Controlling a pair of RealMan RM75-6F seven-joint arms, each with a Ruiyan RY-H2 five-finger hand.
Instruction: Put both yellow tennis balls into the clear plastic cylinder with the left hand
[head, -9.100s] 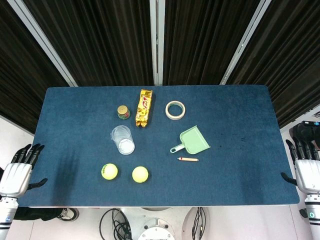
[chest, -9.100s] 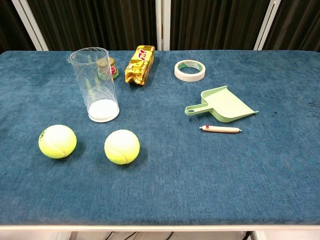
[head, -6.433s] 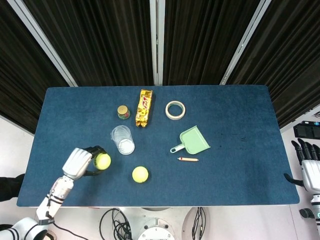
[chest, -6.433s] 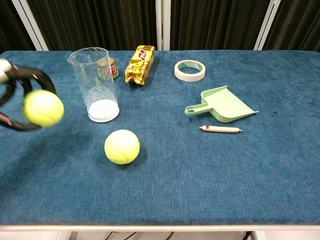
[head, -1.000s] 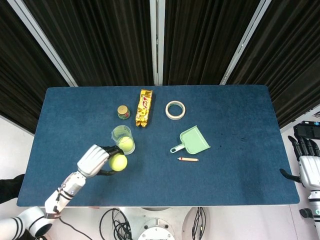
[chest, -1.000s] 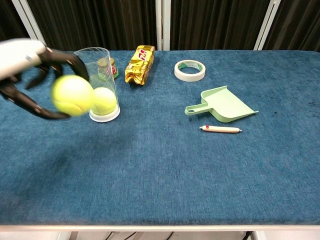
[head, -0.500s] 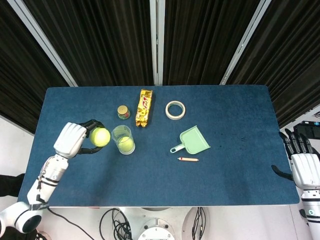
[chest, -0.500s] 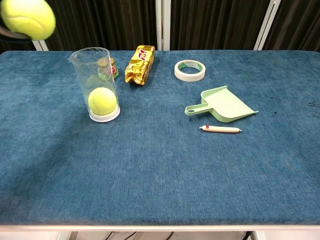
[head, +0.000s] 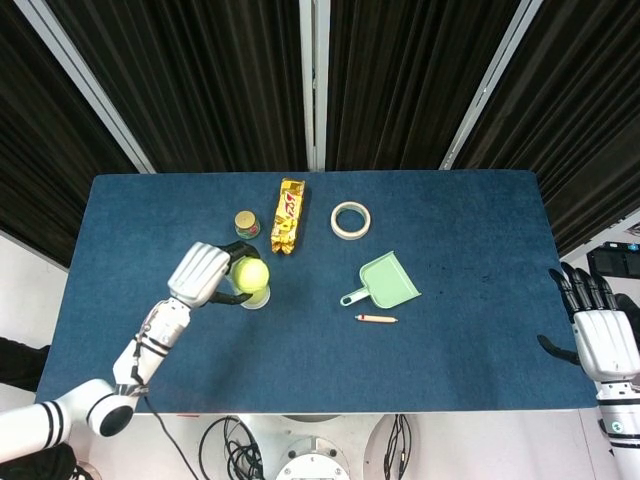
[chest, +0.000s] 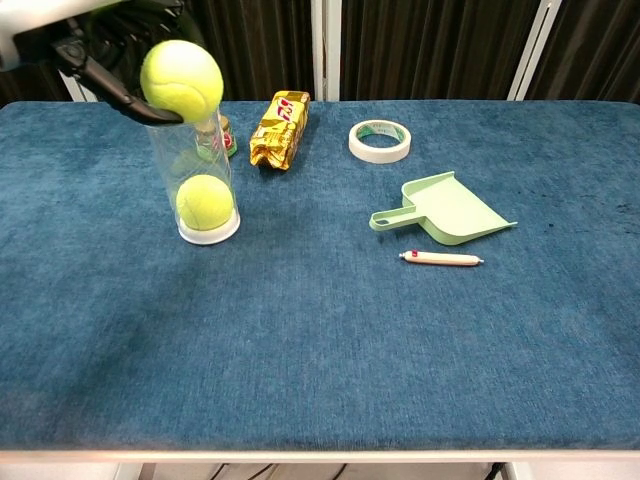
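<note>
The clear plastic cylinder (chest: 205, 170) stands upright on the blue table (head: 450, 230), left of centre. One yellow tennis ball (chest: 204, 201) lies at its bottom. My left hand (head: 205, 274) grips the second yellow tennis ball (chest: 182, 78) right above the cylinder's open rim; in the head view this ball (head: 249, 274) covers the cylinder's mouth. My right hand (head: 598, 342) hangs off the table's right edge, fingers apart, holding nothing.
Behind the cylinder stand a small jar (head: 246, 223) and a gold snack packet (head: 288, 216). A roll of tape (head: 350, 219), a green dustpan (head: 384, 281) and a pen (head: 376, 318) lie to the right.
My left hand has carried the second ball rightward from beside the cylinder to directly over its mouth. The first ball now lies at the bottom of the cylinder.
</note>
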